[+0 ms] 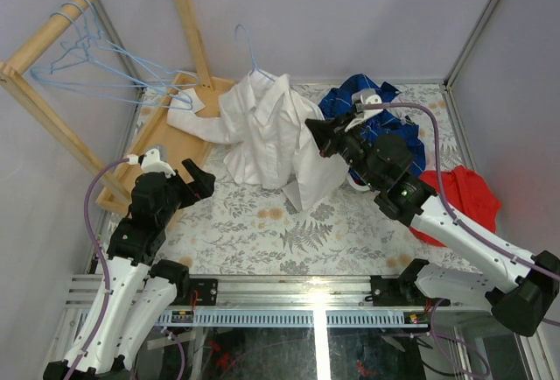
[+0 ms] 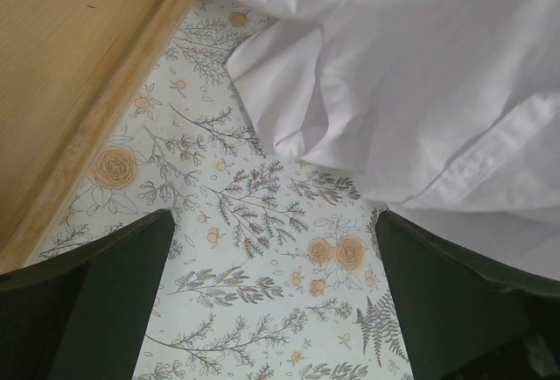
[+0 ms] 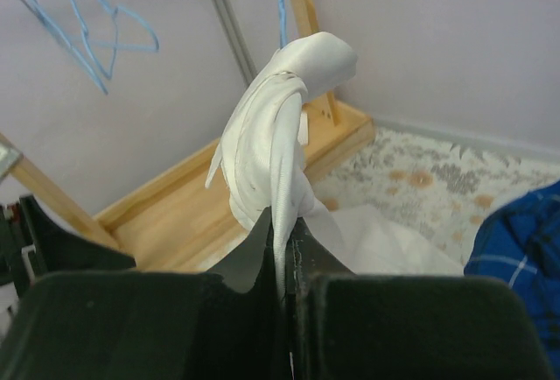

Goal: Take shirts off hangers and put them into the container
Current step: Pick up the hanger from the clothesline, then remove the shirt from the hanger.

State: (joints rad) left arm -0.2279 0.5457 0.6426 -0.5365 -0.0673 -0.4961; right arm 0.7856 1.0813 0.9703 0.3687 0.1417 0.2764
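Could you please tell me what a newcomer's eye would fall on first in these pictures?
A white shirt hangs above mid-table, one twisted fold pinched in the shut right end effector. Light-blue wire hangers dangle from the wooden rack at far left, and a dark blue checked shirt and a bright red cloth sit bunched at the right.

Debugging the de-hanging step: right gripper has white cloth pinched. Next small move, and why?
Probably draw the right gripper, shut on a fold of the white shirt, back toward its base. The blue hanger pokes its hook from the shirt's top, so it isn't freed; the left gripper hangs open, empty.
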